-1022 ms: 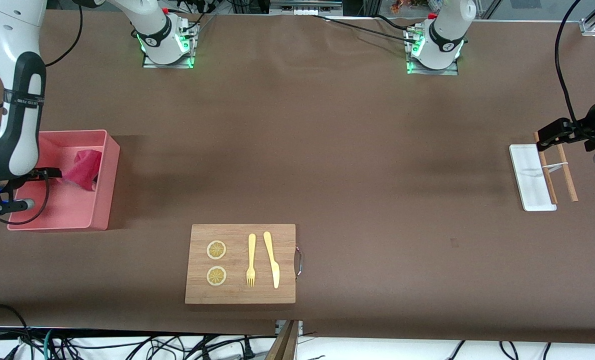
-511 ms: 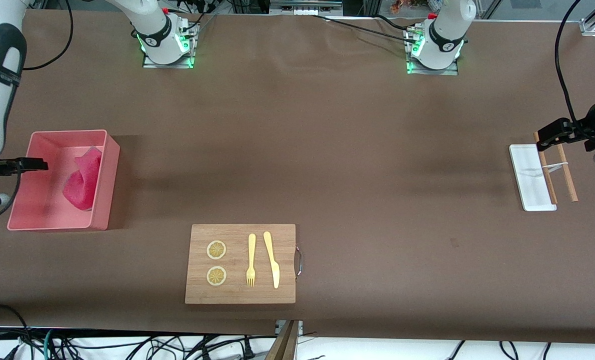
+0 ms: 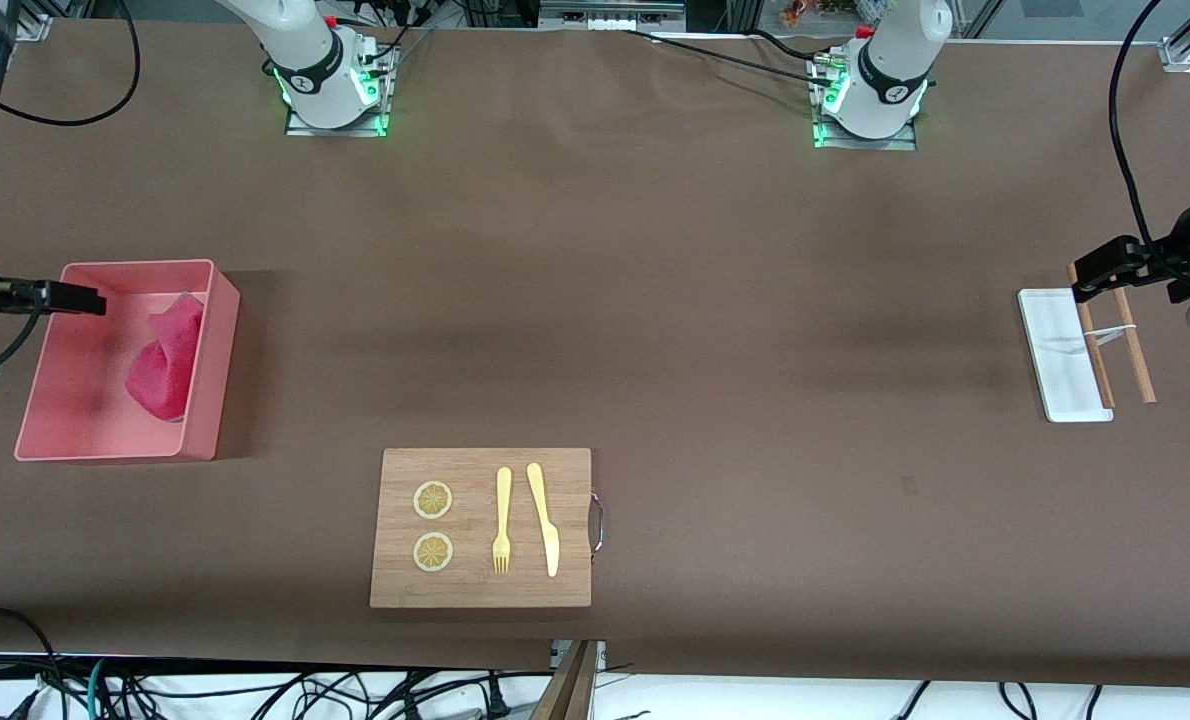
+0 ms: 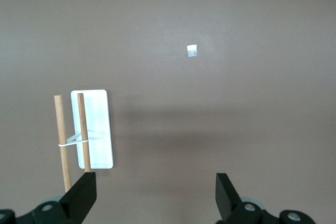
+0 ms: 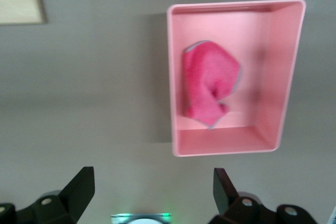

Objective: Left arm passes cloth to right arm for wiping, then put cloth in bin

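The magenta cloth [image 3: 165, 365] [image 5: 210, 87] lies crumpled in the salmon-pink bin [image 3: 205, 400] [image 5: 286, 77], against the wall that faces the table's middle. My right gripper [image 3: 55, 300] [image 5: 153, 192] hangs high over the bin's outer end, open, with nothing between its fingers and well apart from the cloth. At the left arm's end of the table my left gripper [image 3: 1105, 275] [image 4: 156, 198] waits open and empty above the bare table beside the white tray.
A wooden board [image 3: 395, 590] with two lemon slices, a yellow fork and a yellow knife lies near the front edge. A small white tray [image 3: 1055, 350] [image 4: 97, 129] and a pair of banded chopsticks [image 3: 1135, 350] [image 4: 62, 140] lie below the left gripper.
The right gripper let go of the cloth, which settled in the bin, then rose and drew back toward the table's end. The left arm has not moved.
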